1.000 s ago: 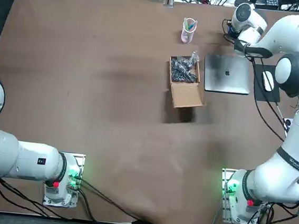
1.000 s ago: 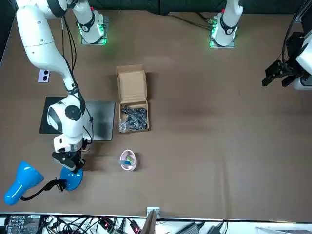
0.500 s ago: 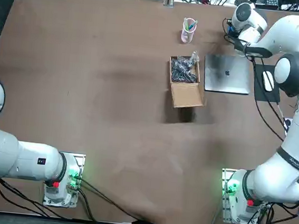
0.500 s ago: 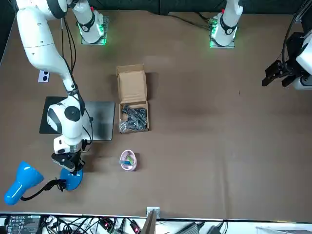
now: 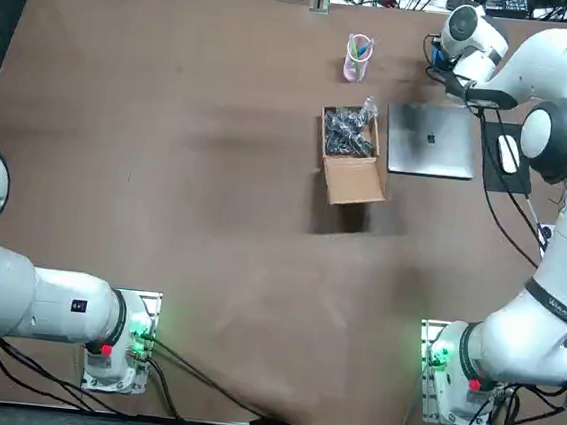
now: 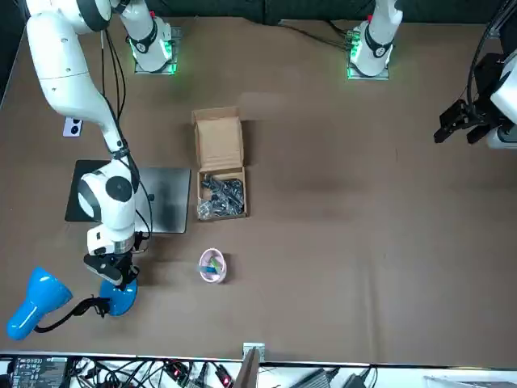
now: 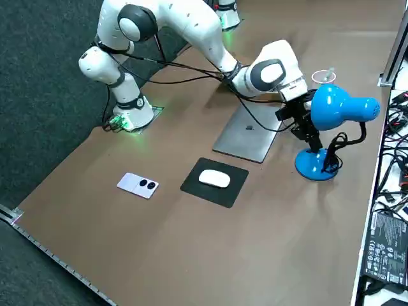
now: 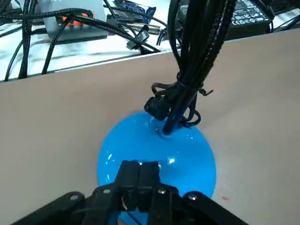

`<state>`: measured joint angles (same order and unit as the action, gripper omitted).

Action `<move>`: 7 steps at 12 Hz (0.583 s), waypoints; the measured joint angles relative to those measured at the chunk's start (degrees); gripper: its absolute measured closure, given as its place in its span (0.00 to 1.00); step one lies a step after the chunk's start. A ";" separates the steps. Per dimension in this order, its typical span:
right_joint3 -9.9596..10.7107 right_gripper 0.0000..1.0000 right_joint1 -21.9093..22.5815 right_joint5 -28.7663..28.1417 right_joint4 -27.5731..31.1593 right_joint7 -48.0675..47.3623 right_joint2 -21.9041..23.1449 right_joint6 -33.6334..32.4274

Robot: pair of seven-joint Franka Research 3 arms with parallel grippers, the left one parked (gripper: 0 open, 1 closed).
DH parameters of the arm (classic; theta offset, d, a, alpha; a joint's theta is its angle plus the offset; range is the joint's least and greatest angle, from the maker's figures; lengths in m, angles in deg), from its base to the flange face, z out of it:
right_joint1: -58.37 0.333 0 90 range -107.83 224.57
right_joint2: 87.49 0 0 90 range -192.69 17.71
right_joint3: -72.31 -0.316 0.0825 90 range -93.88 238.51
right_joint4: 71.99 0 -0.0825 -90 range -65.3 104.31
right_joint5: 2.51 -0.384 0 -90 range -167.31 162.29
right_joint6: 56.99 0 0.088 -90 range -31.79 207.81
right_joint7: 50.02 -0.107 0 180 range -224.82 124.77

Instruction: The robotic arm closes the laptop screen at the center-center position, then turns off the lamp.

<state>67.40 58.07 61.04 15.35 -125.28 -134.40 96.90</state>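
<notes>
Brown tabletop fills the scene, with tangled cables and electronics along its far edge. Near the middle an open cardboard box holds dark bits, and a pink cup stands beyond it. Just beside the box, on the working arm's side, the laptop lies flat with its lid down. A mouse sits on a black pad near a small white device. The blue lamp stands past the laptop. The right pincer is closed (fingers together, holding nothing), its tips low over the lamp's round base; contact cannot be told.
</notes>
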 joint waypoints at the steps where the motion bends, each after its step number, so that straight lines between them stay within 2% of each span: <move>1: 0.00 0.98 -0.05 0.11 -0.09 0.00 0.00 0.01; 7: -0.05 0.98 0.21 1.62 -1.73 0.03 0.91 0.49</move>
<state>67.35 58.28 62.66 13.63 -125.25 -133.49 97.39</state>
